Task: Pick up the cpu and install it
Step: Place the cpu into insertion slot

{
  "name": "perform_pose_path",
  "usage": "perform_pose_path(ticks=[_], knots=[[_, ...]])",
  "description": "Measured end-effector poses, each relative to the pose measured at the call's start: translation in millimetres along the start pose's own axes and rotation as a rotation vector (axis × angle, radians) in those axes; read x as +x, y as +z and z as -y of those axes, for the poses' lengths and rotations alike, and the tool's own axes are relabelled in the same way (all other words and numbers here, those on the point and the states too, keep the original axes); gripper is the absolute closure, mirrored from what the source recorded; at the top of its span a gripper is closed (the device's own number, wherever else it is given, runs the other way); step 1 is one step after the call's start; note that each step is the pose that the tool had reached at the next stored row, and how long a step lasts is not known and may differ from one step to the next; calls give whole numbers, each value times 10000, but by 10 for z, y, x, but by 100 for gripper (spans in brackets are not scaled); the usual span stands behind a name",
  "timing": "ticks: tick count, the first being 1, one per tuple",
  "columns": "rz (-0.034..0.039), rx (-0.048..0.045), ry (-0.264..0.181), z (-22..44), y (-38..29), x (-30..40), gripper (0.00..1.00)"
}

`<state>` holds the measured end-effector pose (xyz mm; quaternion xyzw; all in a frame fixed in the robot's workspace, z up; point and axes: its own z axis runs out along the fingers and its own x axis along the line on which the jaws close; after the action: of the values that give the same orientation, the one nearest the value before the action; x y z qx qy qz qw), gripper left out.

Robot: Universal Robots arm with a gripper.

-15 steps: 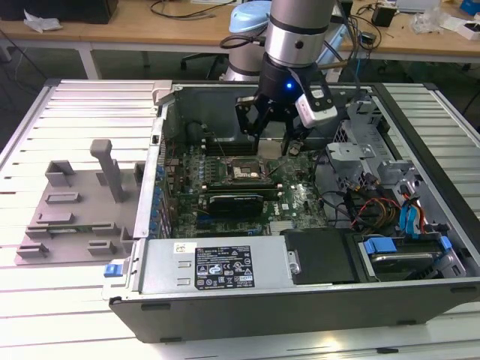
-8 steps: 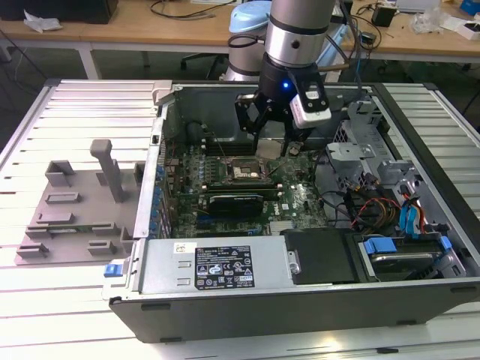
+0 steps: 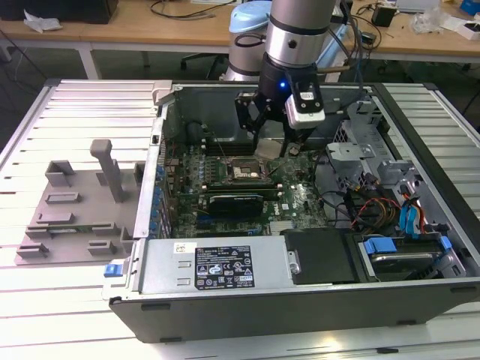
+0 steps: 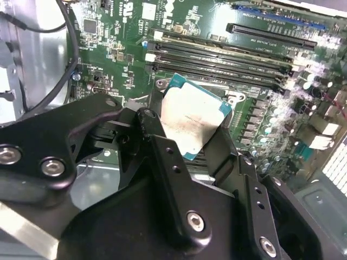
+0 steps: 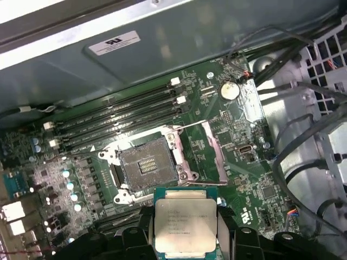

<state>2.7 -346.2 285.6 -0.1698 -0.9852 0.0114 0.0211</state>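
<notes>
My gripper [image 3: 272, 133] hangs inside the open computer case [image 3: 225, 274], over the green motherboard [image 3: 300, 199]. It is shut on the cpu [image 5: 185, 219], a small square chip with a pale silver top and a teal edge. In the second wrist view the cpu [image 4: 190, 122] sits tilted between the two black fingers [image 4: 157, 146]. The black socket [image 5: 146, 165] lies open and bare on the board, its metal load plate [image 5: 212, 147] swung aside. The cpu hovers above the board just beside the socket [image 3: 244, 171], not touching it.
Memory slots [image 5: 119, 111] run along one side of the socket. A black expansion card [image 3: 236, 201] lies in front of it. Cables [image 3: 360, 210] and blue drive bays [image 3: 409, 225] crowd the exterior view's right. A grey fixture tray [image 3: 75, 214] with upright posts stands outside the case.
</notes>
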Motion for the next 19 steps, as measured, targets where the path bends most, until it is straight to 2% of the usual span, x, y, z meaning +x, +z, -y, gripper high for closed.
perform_pose_path(ticks=[9,19], knots=[[-34,-41,1178,0,3,0,45],[-67,-83,2276,0,5,0,45]])
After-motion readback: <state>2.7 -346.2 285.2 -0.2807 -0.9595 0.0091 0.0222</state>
